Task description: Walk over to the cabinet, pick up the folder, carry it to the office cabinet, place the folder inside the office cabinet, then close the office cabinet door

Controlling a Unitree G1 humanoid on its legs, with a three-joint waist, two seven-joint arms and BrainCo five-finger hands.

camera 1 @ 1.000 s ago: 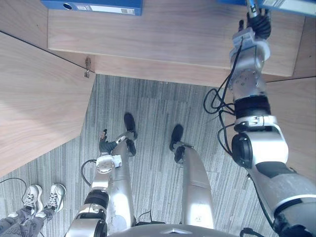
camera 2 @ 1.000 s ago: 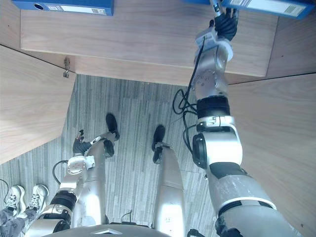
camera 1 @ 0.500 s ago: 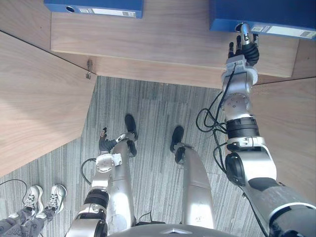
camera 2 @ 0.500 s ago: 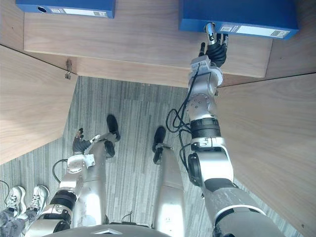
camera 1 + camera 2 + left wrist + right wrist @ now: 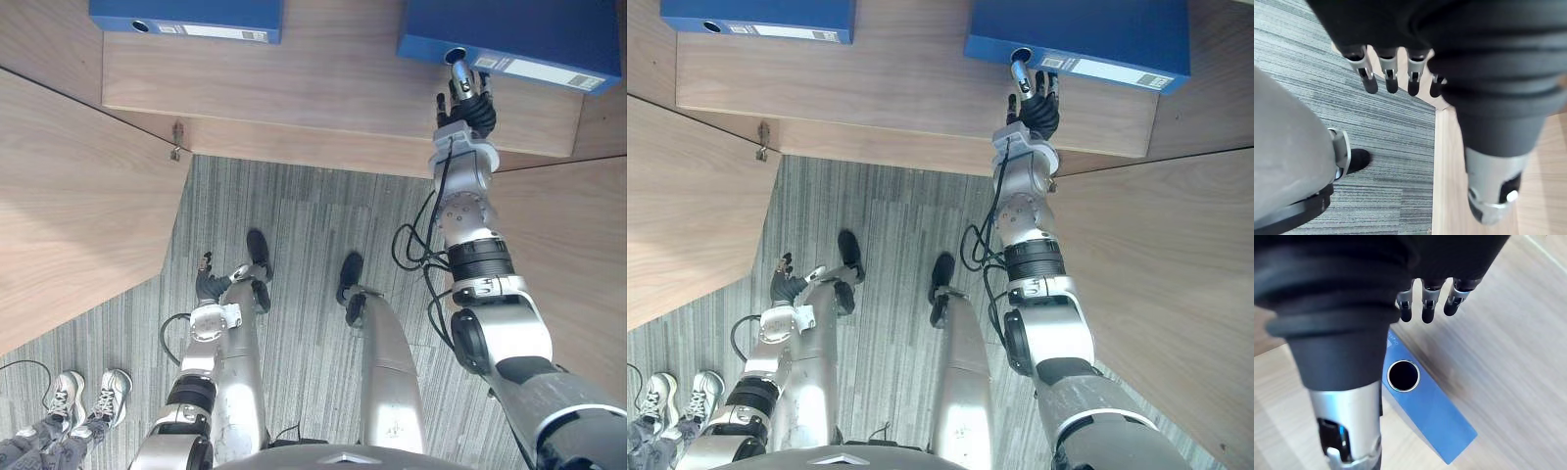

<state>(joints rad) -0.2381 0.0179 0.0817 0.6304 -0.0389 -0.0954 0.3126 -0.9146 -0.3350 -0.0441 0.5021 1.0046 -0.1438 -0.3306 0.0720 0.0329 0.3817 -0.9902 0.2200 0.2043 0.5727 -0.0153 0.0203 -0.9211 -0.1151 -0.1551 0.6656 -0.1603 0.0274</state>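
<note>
At the far left a person's shoes (image 5: 86,388) stand on the carpet, well clear of the work. Above them a wide wooden panel (image 5: 69,215) angles out from the cabinet, with a small metal fitting (image 5: 174,138) at its inner corner; I take it for the open door. A second blue folder (image 5: 186,17) lies at the left end of the shelf (image 5: 294,88). The left hand (image 5: 208,285) hangs by the leg with fingers straight and loose, holding nothing. The folder (image 5: 509,34) lies flat on the right part of the shelf, spine toward the robot and set back from the shelf's front edge, and the right hand is there to draw it forward and pick it up. The right hand (image 5: 467,98) is at that spine, just beside the round finger hole (image 5: 1403,375), fingers straight and gripping nothing yet; whether a tip touches the spine I cannot tell. To finish well, I would draw the folder further forward, grip it and lift it out, keeping arm and elbow clear of the other wooden panel (image 5: 578,264) on the right. Only then carry it to the office cabinet, place it inside and swing that cabinet's door shut slowly
</note>
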